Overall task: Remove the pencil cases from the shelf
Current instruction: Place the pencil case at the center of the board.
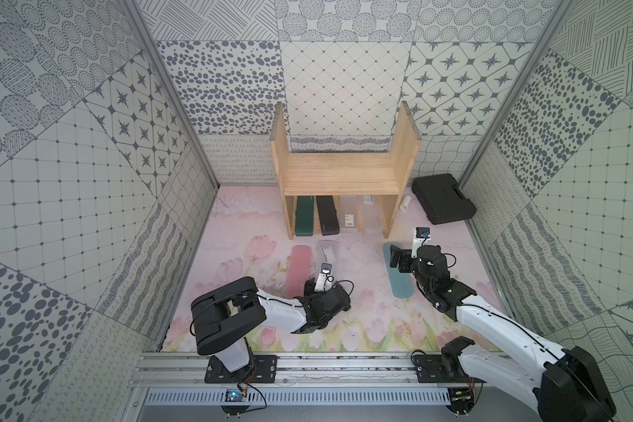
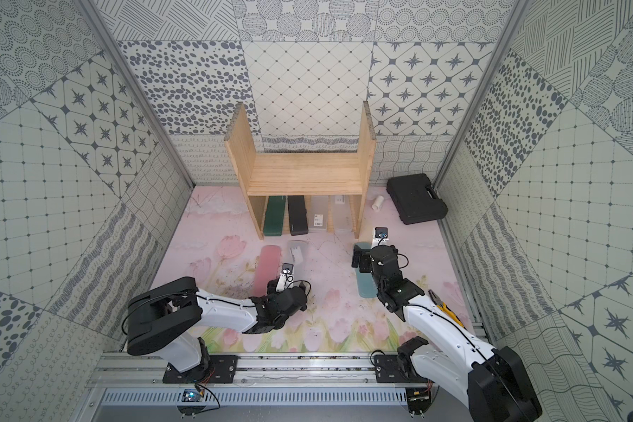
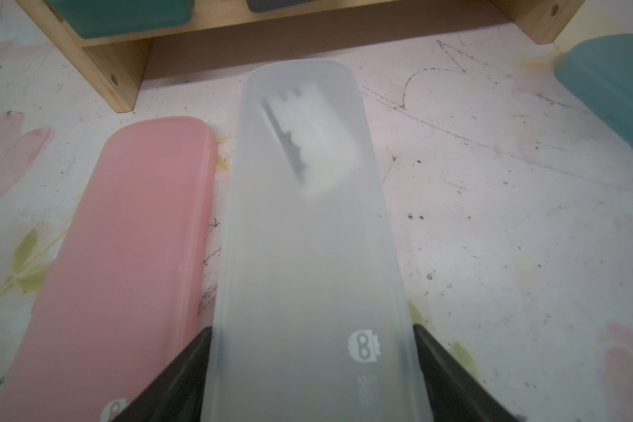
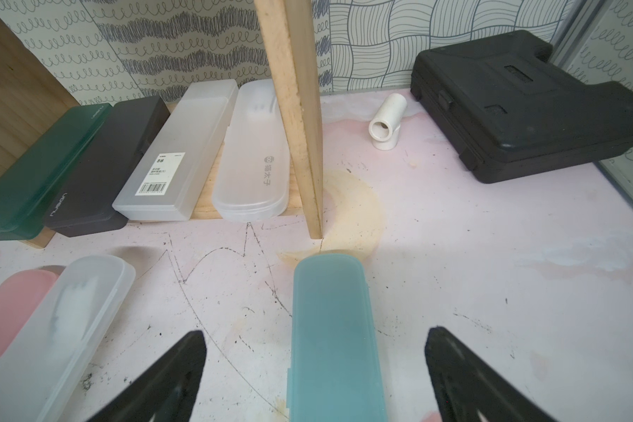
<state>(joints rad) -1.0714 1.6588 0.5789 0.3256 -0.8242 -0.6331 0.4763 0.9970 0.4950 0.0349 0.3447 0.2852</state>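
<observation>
The pine shelf stands at the back. On its lower tier lie a dark green pencil case, a black one, a frosted one with a barcode label and another frosted one. On the mat in front lie a pink case, a frosted-clear case and a blue case. My left gripper is shut on the near end of the frosted-clear case, which lies beside the pink one. My right gripper is open and hovers well above the blue case.
A large black tool case lies at the back right, with a white pipe fitting between it and the shelf. Yellow-handled pliers lie by the right arm. Patterned walls close in the mat on three sides.
</observation>
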